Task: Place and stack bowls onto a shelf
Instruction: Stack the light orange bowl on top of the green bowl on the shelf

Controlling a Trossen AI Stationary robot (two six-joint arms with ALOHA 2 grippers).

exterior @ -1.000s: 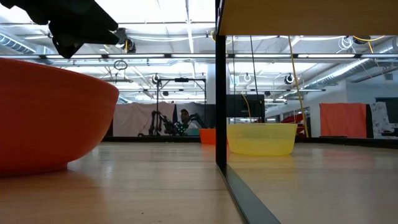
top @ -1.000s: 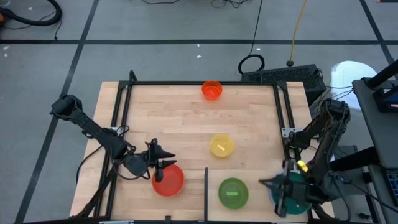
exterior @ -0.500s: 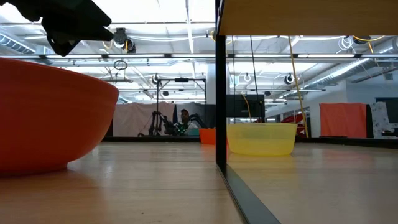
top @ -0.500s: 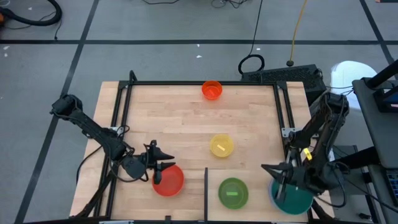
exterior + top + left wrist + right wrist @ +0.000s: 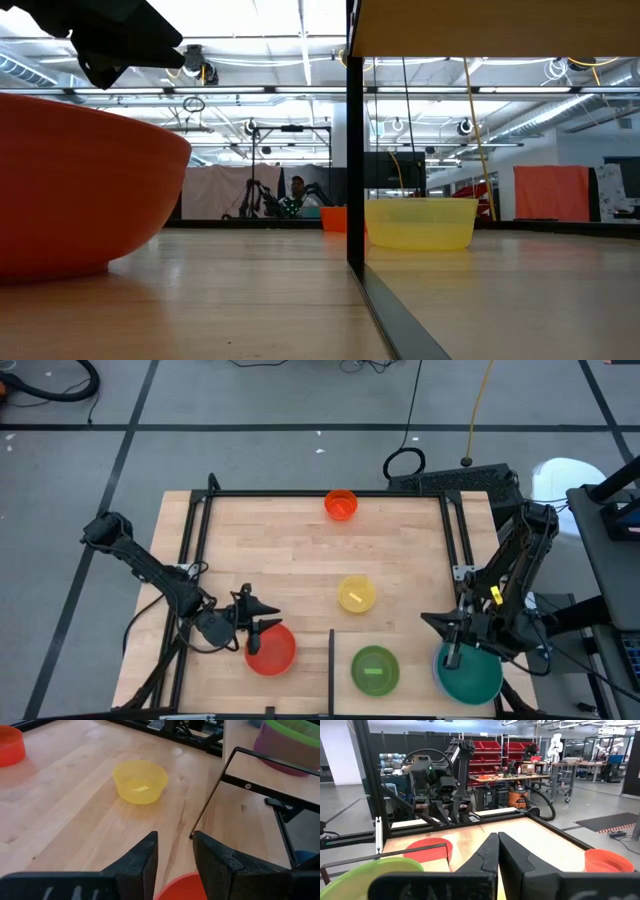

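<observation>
A red bowl sits on the table's near left part. My left gripper hovers open over its far rim; that rim shows below the gap. A green bowl sits nested in a purple bowl on the raised shelf. A teal bowl rests on the shelf's right end, with a blue rim under it. My right gripper is shut, above and just left of the teal bowl, with nothing between its fingers.
A yellow bowl stands mid-table and an orange bowl at the far edge. The shelf's dark upright divider rises between the red and green bowls. A black frame borders the table. Bare wood lies across the table's far half.
My right gripper has moved toward the table's far edge, off the teal bowl, so more of that bowl shows. The left arm and the other bowls have kept still.
</observation>
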